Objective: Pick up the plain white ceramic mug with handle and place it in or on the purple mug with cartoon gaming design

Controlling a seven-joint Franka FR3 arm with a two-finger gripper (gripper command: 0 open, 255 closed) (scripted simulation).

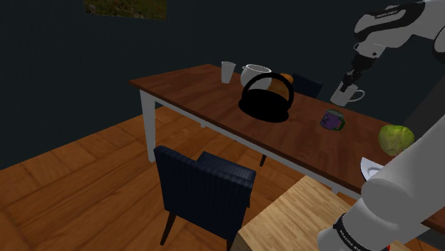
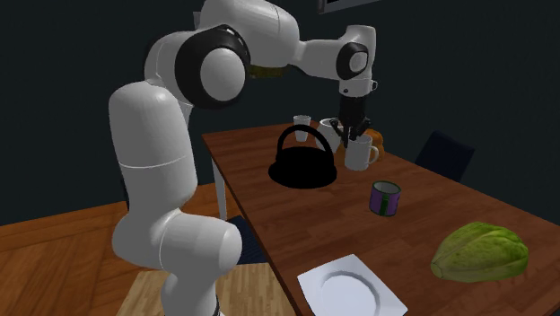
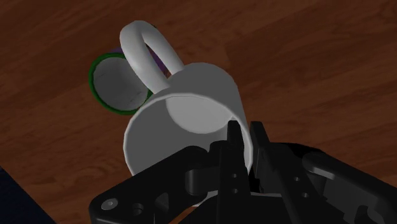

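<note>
Closest to me stands the white arm (image 2: 151,171), reaching out over the wooden bench (image 2: 296,224). Its black tool (image 2: 353,135) is clamped on the rim of the white mug (image 2: 361,154). From the wrist camera, one finger (image 3: 234,137) sits inside the cup and the other outside, with the wall pinched between them. The mug hangs tilted, its handle on the side away from the tool. It looks lifted well clear of the wood.

Beyond its handle in the wrist view shows the purple mug (image 3: 114,83), its open mouth ringed in green. In the shoulder view that purple mug stands upright on the bench at about seven o'clock from the white one, near but apart. A black kettle (image 1: 267,100) stands at nine o'clock from the purple mug, with a small white cup (image 1: 227,71) farther off at ten o'clock. A green cabbage-like head (image 1: 396,137) rests at four o'clock from the purple mug. In the second exterior view, a white plate (image 2: 348,285) lies at seven o'clock from the purple mug, by the bench's near edge.
</note>
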